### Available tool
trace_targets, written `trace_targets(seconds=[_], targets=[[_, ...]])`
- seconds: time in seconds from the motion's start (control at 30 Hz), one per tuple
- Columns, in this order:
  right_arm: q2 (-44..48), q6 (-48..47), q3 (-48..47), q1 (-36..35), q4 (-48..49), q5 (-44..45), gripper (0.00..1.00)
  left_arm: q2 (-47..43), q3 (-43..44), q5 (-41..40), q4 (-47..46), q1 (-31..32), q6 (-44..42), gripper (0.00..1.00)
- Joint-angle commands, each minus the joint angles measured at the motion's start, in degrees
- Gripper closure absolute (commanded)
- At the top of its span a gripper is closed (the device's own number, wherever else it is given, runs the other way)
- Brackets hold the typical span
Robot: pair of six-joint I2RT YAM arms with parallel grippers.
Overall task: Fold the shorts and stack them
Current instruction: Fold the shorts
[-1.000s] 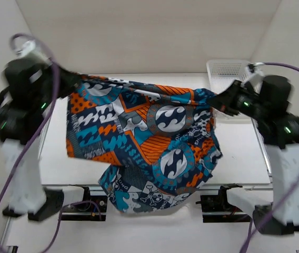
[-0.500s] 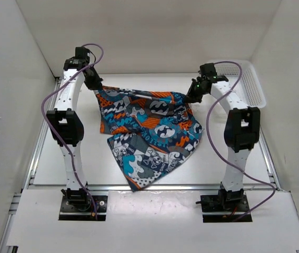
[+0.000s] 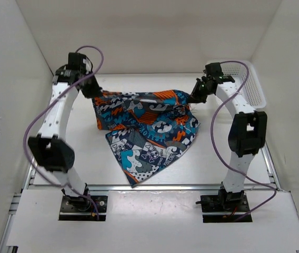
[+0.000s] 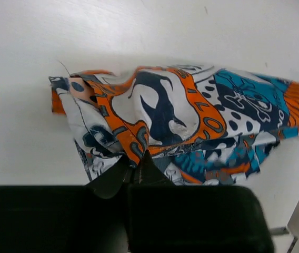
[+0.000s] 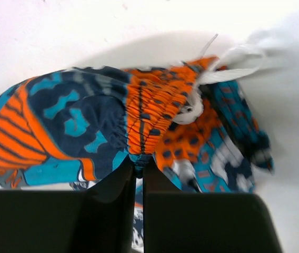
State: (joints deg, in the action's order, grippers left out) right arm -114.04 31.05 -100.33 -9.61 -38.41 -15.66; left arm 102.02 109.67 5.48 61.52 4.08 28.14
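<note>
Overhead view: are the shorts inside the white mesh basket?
No, the shorts are spread over the table, left of the basket.

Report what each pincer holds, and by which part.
Both hold the shorts: the left pincer pinches a folded edge at one end, the right pincer the gathered waistband beside the white drawstring.

I work inside a plain white booth: a back wall (image 3: 149, 37), a left wall (image 3: 5, 132) and a right wall (image 3: 297, 137) close in around my white tabletop (image 3: 202, 163). Metal rails (image 3: 155, 186) run along its left, right and near edges, and a white board (image 3: 155, 221) lies in front of the near edge. A white mesh basket (image 3: 252, 89) sits at the far right corner. The light is even and soft, throwing only faint shadows.
</note>
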Motion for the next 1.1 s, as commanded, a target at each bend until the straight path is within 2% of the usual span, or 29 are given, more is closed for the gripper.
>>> trace_targets(seconds=[0.0, 0.1, 0.13, 0.23, 0.27, 0.4, 0.5, 0.77, 0.9, 1.0, 1.03, 1.07], targets=[[9.4, -2.1, 6.1, 3.4, -1.2, 2.3, 1.00, -13.0, -10.1, 0.2, -1.3, 3.4, -0.4, 0.90], [13.0, -3.6, 10.8, 4.0, -1.2, 2.3, 1.00, -20.4, -20.9, 1.6, -1.8, 9.6, 3.2, 0.90], [14.1, -3.6, 14.2, 4.6, -1.8, 4.0, 1.00, -23.6, -23.3, 1.6, -2.4, 14.1, 4.4, 0.90], [19.2, -4.2, 21.8, 6.0, -0.9, 4.6, 1.00, -27.6, -31.8, 0.2, -3.1, 21.1, 10.3, 0.90], [20.6, -4.2, 23.7, 6.5, -0.3, 5.3, 1.00, -30.0, -33.9, -0.7, -3.9, 25.5, 12.0, 0.90], [25.8, -6.8, 28.2, 7.1, -1.7, 7.7, 1.00, -34.0, -45.7, -2.7, -5.5, 33.7, 20.5, 0.90], [30.1, -7.3, 31.9, 7.6, -2.9, 9.4, 1.00, -35.9, -50.5, -3.3, -5.5, 38.6, 24.8, 0.90], [39.1, -8.5, 40.7, 12.0, -7.5, 13.8, 1.00, -37.3, -56.3, -4.9, -4.4, 43.9, 29.5, 0.90], [39.1, -6.4, 44.6, 13.1, -8.1, 16.0, 1.00, -35.8, -57.6, -2.1, -4.4, 47.6, 30.7, 0.90], [42.3, -4.5, 46.9, 13.1, -8.1, 16.6, 1.00, -34.3, -57.6, 0.7, -4.4, 52.7, 31.3, 0.90], [44.2, -3.9, 48.4, 13.1, -8.1, 16.6, 0.92, -33.6, -57.6, 1.4, -4.4, 55.2, 32.1, 0.90], [45.4, -3.0, 49.0, 13.1, -8.1, 16.6, 0.76, -33.6, -57.6, 3.2, -4.4, 56.4, 32.1, 0.85]])
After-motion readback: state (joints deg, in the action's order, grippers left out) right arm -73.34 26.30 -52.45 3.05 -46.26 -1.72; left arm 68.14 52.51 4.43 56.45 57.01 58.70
